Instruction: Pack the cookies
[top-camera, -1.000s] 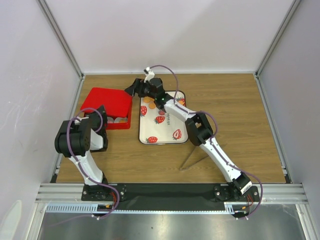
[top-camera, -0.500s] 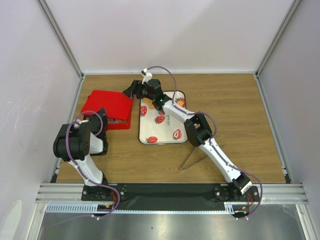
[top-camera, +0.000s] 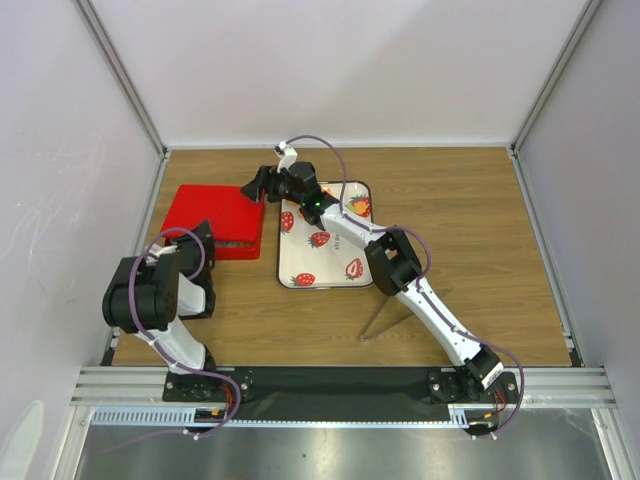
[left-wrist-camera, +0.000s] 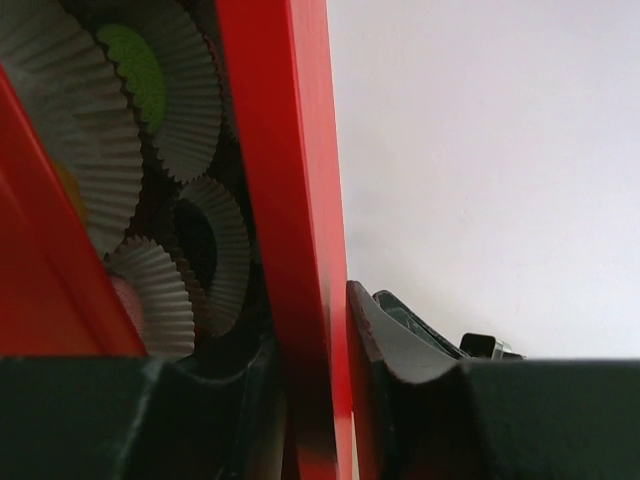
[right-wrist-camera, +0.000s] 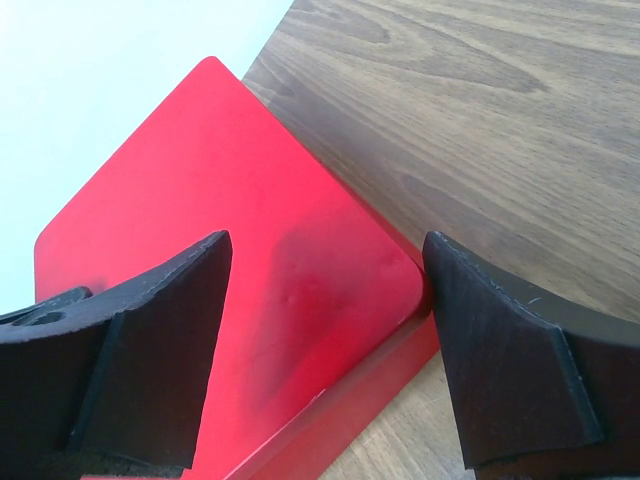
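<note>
The red box's lid (top-camera: 214, 210) lies tilted over the box at the left. My left gripper (top-camera: 203, 236) is shut on the lid's near edge; in the left wrist view the red edge (left-wrist-camera: 290, 200) runs between the closed jaws of the left gripper (left-wrist-camera: 315, 350). Under the lid are pale pleated cups holding a green cookie (left-wrist-camera: 135, 65) and a pink one (left-wrist-camera: 125, 297). My right gripper (top-camera: 260, 181) is open, its jaws straddling the lid's far right corner (right-wrist-camera: 260, 250). A few orange rounds are printed on the strawberry tray (top-camera: 330, 272).
The white strawberry-print tray sits just right of the box, with the right arm stretched across it. Bare wood table (top-camera: 470, 230) lies to the right and in front. The enclosure's walls close in on the left, far and right sides.
The lid has come down lower over the box, hiding most of the cups. My right gripper has moved left onto the lid's far right corner. The left arm has drawn back slightly.
</note>
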